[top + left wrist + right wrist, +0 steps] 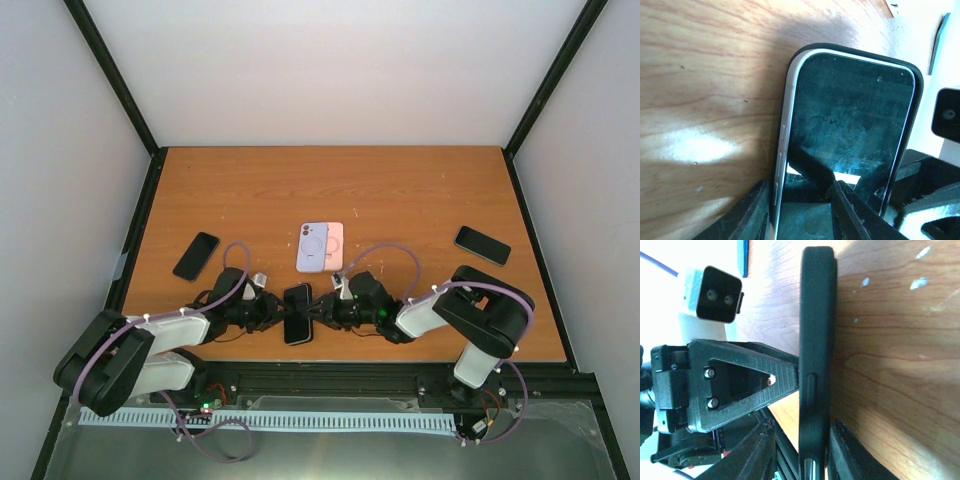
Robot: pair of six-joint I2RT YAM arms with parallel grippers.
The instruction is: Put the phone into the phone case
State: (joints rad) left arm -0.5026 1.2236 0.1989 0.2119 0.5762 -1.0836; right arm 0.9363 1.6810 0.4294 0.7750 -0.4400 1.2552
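Cased phone (850, 135) at the table's (400, 190) near edge
My left gripper (272, 310) and right gripper (322, 310) straddle its phone case (816, 340), partly apart; grip I cannot tell.

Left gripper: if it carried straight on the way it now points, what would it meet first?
The dark-screened phone in its black case, right at the left gripper fingertips. The right gripper seems to sit just beyond it, though depth is unclear.
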